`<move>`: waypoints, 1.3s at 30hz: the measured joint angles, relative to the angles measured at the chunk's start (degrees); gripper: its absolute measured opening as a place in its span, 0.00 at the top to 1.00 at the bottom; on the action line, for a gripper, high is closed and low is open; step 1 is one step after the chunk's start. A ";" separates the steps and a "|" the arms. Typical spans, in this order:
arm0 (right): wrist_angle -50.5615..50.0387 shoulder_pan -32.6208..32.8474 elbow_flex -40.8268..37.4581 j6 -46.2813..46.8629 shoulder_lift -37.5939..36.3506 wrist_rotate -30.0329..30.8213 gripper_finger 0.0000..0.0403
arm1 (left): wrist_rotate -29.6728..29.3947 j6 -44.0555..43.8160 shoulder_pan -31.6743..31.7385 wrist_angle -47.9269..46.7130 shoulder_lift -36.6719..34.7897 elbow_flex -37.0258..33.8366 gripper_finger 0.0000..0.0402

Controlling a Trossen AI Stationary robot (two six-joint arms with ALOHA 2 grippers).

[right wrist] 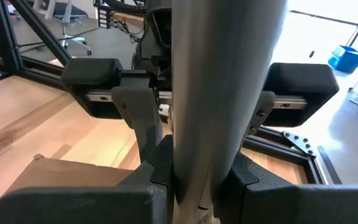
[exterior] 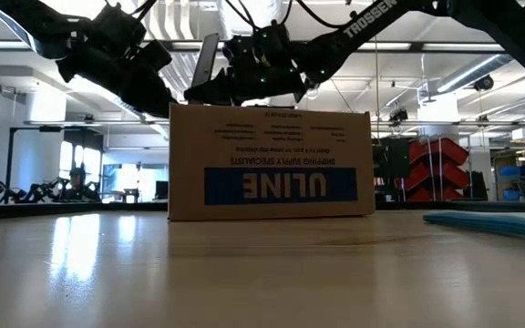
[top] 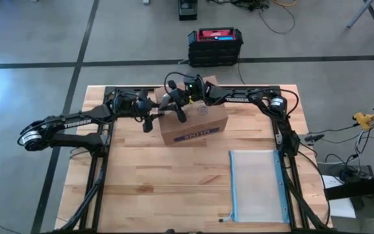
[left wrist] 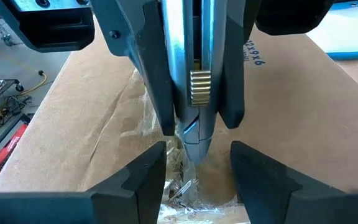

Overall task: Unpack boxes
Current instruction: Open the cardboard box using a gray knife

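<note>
The brown cardboard box (top: 197,123) with its blue ULINE label (exterior: 281,185) stands on the table's far middle. My right gripper (top: 176,104) reaches over its top from the right, shut on a silver cutter tool (left wrist: 191,93). The tool's tip points down at the crinkled clear tape (left wrist: 178,183) on the box's top seam. My left gripper (left wrist: 197,180) comes in from the left and is open. Its fingers stand on either side of the tool's tip, low over the box top (left wrist: 73,124). My right gripper pinches the cutter's silver body (right wrist: 222,124) between its two fingers (left wrist: 143,74), reaching in from the table's right and slanting slightly down. The tool points down out of the hold, its tip (left wrist: 191,142) on the taped seam of the box top. Whether my left gripper's fingers touch the box cannot be told.
A clear zip pouch with blue edges (top: 257,185) lies flat on the table's near right. A black crate with a red top (top: 215,45) stands on the floor beyond the far edge. Black frame rails (top: 102,169) run along both sides of the table.
</note>
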 joint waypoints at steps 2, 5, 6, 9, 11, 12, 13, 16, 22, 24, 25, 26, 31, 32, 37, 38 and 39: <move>-0.69 -0.21 0.00 0.07 -0.17 0.00 0.88 | 0.04 0.00 0.00 -0.23 -0.02 -0.16 0.59; -2.71 -0.35 0.00 -0.73 -0.91 0.39 0.88 | 0.30 -0.07 -0.02 -0.06 -0.04 -0.58 0.60; -3.53 -0.35 0.00 -1.17 -1.20 0.65 0.88 | 0.34 -0.07 -0.03 0.03 -0.05 -0.73 0.61; -6.49 -0.40 -0.05 -2.57 -2.46 2.06 0.88 | 0.50 -0.11 -0.04 0.42 -0.07 -1.11 0.61; -7.96 -0.54 -0.09 -3.17 -3.06 2.45 0.88 | 0.50 -0.11 -0.04 0.42 -0.09 -1.13 0.61; -8.43 -0.62 -0.09 -3.65 -3.19 2.62 0.88 | 0.55 -0.11 -0.04 0.39 -0.09 -1.15 0.61; -9.37 -0.69 -0.13 -4.07 -3.32 3.19 0.88 | 0.52 -0.10 -0.04 0.39 -0.09 -1.16 0.61; -11.74 -0.63 -0.15 -5.57 -3.43 4.93 0.88 | 0.50 -0.09 -0.04 0.29 -0.09 -1.16 0.61; -15.41 -0.77 -0.15 -5.13 -4.12 5.93 0.88 | 0.52 -0.29 -0.04 0.00 -0.09 -1.16 0.61; -16.96 -0.86 -0.15 -5.06 -4.77 6.69 0.88 | 0.50 -0.33 -0.04 -0.02 -0.09 -1.16 0.61; -17.98 -0.89 -0.15 -5.11 -5.20 7.07 0.88 | 0.52 -0.36 -0.04 0.00 -0.09 -1.16 0.61; -19.12 -1.00 -0.15 -5.08 -5.61 7.18 0.88 | 0.50 -0.47 -0.04 -0.01 -0.09 -1.16 0.61; -23.98 -1.94 -0.58 -5.03 -7.52 8.12 0.88 | 0.52 -0.65 -0.04 0.00 -0.09 -1.32 0.61; -24.73 -2.15 -0.68 -5.05 -7.70 8.18 0.88 | 0.51 -0.68 -0.04 0.00 -0.09 -1.35 0.61; -28.32 -3.46 -0.83 -5.03 -8.56 7.72 0.88 | 0.49 -0.74 -0.04 0.23 -0.09 -1.56 0.61; -29.11 -3.75 -0.83 -5.01 -8.73 7.65 0.88 | 0.48 -0.74 -0.04 0.24 -0.09 -1.59 0.61; -29.90 -4.07 -0.83 -5.01 -9.00 7.47 0.88 | 0.46 -0.80 -0.04 0.24 -0.09 -1.59 0.61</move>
